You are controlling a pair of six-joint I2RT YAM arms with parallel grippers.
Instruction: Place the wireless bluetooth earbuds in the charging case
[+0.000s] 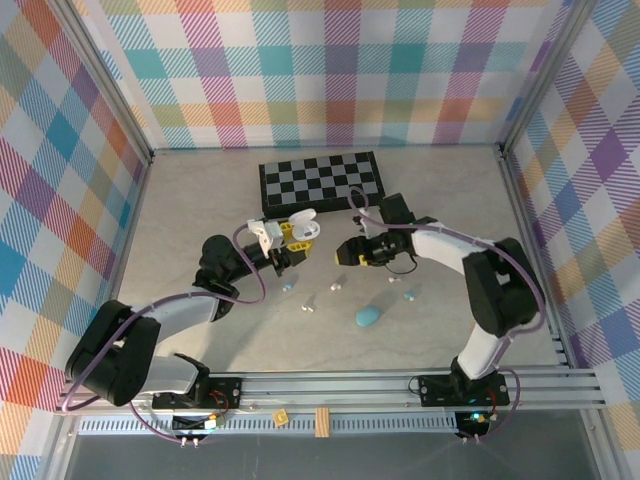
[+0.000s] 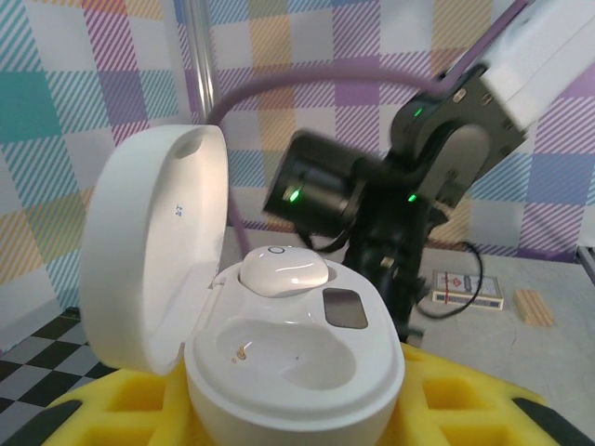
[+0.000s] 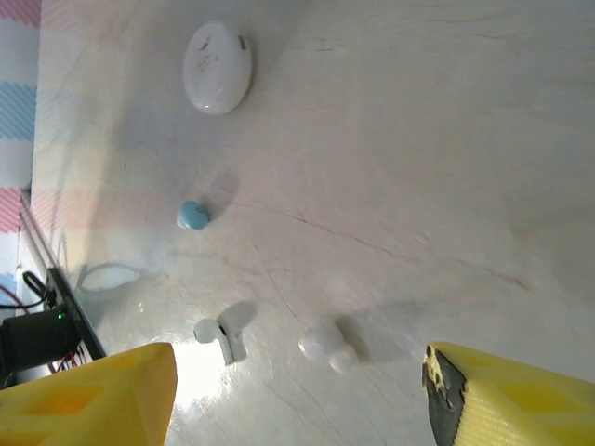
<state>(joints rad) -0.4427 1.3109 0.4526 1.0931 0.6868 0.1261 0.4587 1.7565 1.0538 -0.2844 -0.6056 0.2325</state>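
The open white plastic charging case (image 2: 297, 372) is found clamped in the left hand (image 1: 290, 238), while a small white stemmed earbud (image 3: 218, 338) is noted lying on the pale table (image 3: 418, 139) directly beneath the nearer right hand (image 3: 299, 381), whose fingers are spread apart.

This was a robotics lab test cell, not a lived-in room. Plaid-printed walls (image 1: 330, 70) closed in the pale surface (image 1: 200, 200) along its left, far and right edges, framed by bare aluminium posts (image 1: 115, 95). A slotted metal rail (image 1: 340, 385) ran along the near edge, with the left arm (image 1: 180, 312) and right arm (image 1: 495, 290) bolted to it, both trailing purple cables (image 1: 262, 282). A checkerboard (image 1: 322, 180) lay at the far edge. Green lights (image 2: 294, 196) glowed on the right arm.
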